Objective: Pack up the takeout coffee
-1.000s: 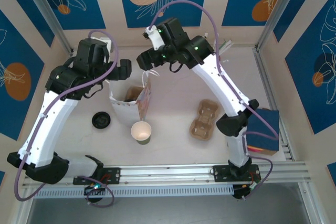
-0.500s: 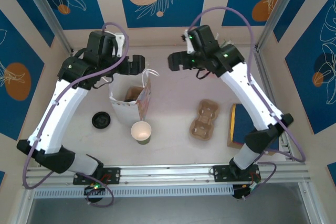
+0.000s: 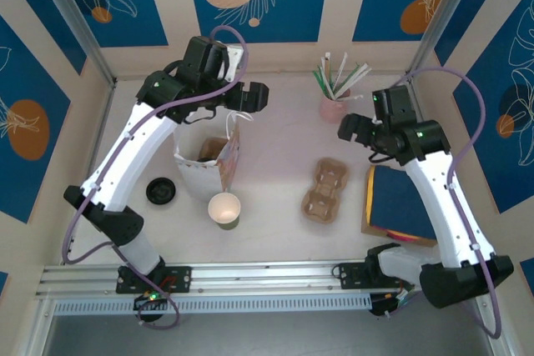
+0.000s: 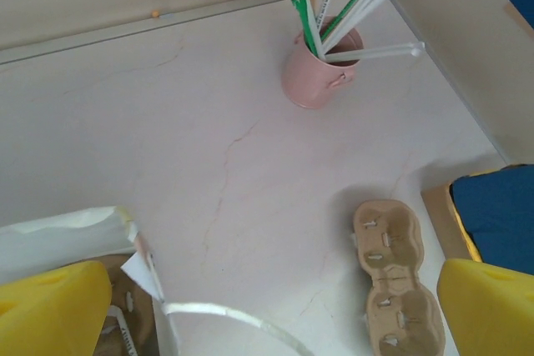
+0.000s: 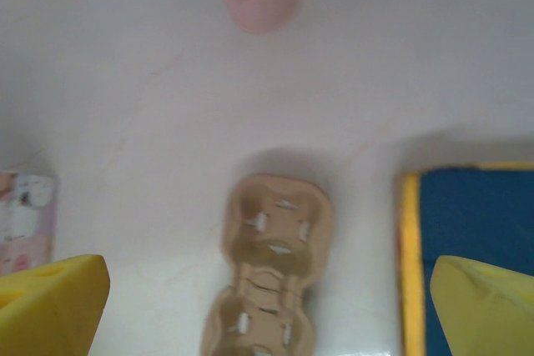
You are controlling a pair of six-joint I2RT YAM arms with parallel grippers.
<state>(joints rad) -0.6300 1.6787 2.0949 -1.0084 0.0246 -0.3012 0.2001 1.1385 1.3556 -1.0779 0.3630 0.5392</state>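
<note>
1. Judging by the layout, the packing is unfinished and the right arm is on its way to a pick. Neither arm holds anything.
2. Left gripper (image 3: pixel 253 96): jaws wide apart, empty, hanging over the far edge of the bag (image 3: pixel 193 174).
3. Right gripper (image 3: pixel 349 130): jaws wide apart, empty, over bare table between the straw cup (image 3: pixel 334 108) and the carrier (image 3: pixel 325 189).
4. Coffee: on the table, not yet packed. The bag mouth shows a brown shape and the rest of the inside is hidden.
5. The target: the lidless cup (image 3: pixel 224 208) just in front of the bag, and the loose lid (image 3: pixel 160 191) left of it, apart from both.
6. Next move: bring the right gripper to the dark blue item at the right and close it there.
7. Once the coffee is inside, back both arms off without snagging the bag's handle (image 4: pixel 225 318).
8. To get it there, fit the lid, grip the wall below the lid, keep it upright and lower it straight into the mouth.
</note>
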